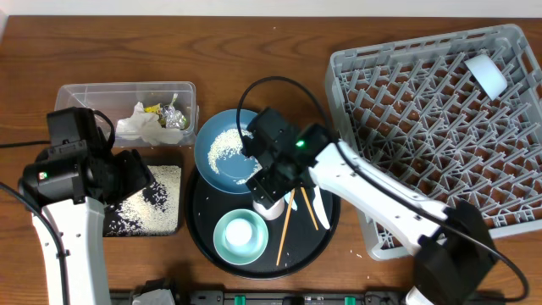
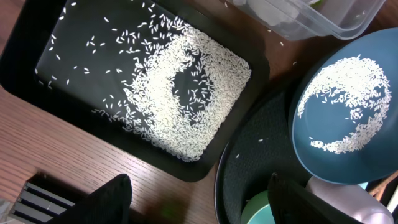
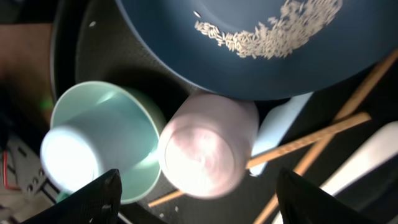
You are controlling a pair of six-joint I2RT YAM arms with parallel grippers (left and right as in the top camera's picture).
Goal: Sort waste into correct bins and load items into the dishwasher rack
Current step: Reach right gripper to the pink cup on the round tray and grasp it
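Observation:
On the round black tray (image 1: 207, 241) a dark-blue plate (image 1: 222, 154) holds loose rice. Beside it are a pink cup (image 1: 269, 207), a teal bowl (image 1: 240, 235) with a pale one inside, two chopsticks (image 1: 286, 222) and a white utensil (image 1: 320, 208). My right gripper (image 1: 268, 188) hangs open over the pink cup (image 3: 208, 146), whose image is blurred; the fingers (image 3: 99, 199) stand wide apart and touch nothing. The left gripper (image 2: 199, 205) is open and empty, by the shallow black tray (image 2: 37, 37) covered in rice (image 2: 180, 93). The clear tub (image 1: 127, 93) holds tissue and wrappers.
The big grey dishwasher rack (image 1: 440, 127) fills the right side, with a white cup (image 1: 487, 74) in its far corner. Bare wood table (image 2: 74, 149) lies between the black tray and the round tray (image 2: 261, 155).

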